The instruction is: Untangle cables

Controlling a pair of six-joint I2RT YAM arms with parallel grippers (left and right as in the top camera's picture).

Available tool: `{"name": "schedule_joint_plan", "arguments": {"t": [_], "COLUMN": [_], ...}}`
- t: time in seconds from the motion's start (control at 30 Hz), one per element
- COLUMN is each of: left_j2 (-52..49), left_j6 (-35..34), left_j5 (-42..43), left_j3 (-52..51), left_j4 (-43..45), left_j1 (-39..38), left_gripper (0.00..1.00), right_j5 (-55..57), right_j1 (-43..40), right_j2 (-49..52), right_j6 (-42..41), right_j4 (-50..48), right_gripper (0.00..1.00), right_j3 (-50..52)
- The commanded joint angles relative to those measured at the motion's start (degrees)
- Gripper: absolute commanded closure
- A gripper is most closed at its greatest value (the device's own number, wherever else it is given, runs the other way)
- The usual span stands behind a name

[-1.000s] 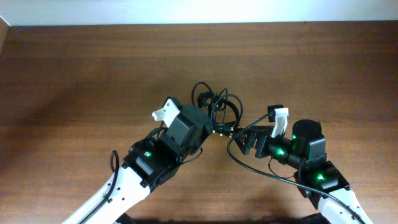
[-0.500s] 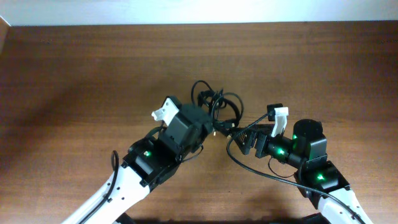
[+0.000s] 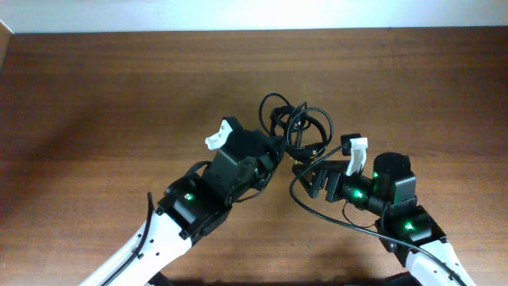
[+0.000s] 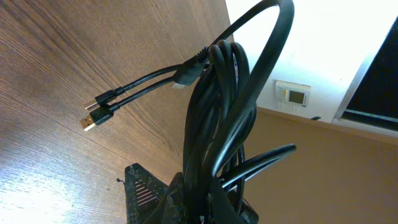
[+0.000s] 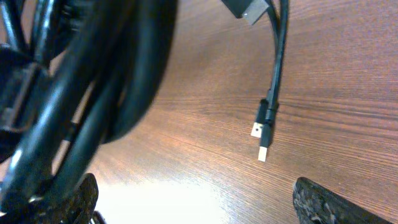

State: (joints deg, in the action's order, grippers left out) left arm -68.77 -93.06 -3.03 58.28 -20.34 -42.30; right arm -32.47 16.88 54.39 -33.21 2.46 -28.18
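Observation:
A bundle of thin black cables is lifted above the wooden table near the centre. My left gripper is shut on the bundle; in the left wrist view the cables rise between its fingers, and two metal-tipped plugs hang out to the left. My right gripper is open just right of the bundle, with nothing between its fingers. The right wrist view shows blurred loops at left and two plugs over the table.
The wire of my right wrist camera trails from the gripper down across the table in front of my right arm. My left arm reaches in from the lower left. A white wall edge runs behind the table.
My left gripper has lifted and carried the cable bundle up and to the right, toward the right gripper. The right arm has stayed in place.

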Motion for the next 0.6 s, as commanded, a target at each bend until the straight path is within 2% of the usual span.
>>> {"name": "schedule_joint_plan", "arguments": {"t": [0.0, 0.23, 0.37, 0.4, 0.53, 0.57], "left_j2": [1.3, 1.3, 1.3, 1.3, 1.3, 1.3], "left_j6": [-0.8, -0.8, -0.7, -0.7, 1.9, 1.9], "left_j5": [0.5, 0.3, 0.2, -0.2, -5.5, -6.6], "left_j3": [0.8, 0.8, 0.8, 0.8, 0.8, 0.8], "left_j4": [0.0, -3.3, -6.0, -7.2, -15.4, -18.3], "left_j1": [1.9, 5.3, 5.4, 5.4, 5.4, 5.4], "left_gripper": [1.0, 1.0, 0.88, 0.88, 0.92, 0.98], "right_j5": [1.0, -1.1, -1.4, -1.4, -1.4, -1.4], "right_j1": [0.3, 0.3, 0.3, 0.3, 0.3, 0.3], "right_j2": [0.1, -0.3, -0.5, -0.5, -0.5, -0.5], "right_j6": [0.2, 0.2, 0.2, 0.2, 0.2, 0.2], "right_j4": [0.1, -1.3, -1.4, -1.5, -1.4, -1.4], "right_gripper": [0.01, 0.01, 0.01, 0.01, 0.01, 0.01], "right_j3": [-0.4, -0.4, -0.4, -0.4, -0.4, -0.4]}}
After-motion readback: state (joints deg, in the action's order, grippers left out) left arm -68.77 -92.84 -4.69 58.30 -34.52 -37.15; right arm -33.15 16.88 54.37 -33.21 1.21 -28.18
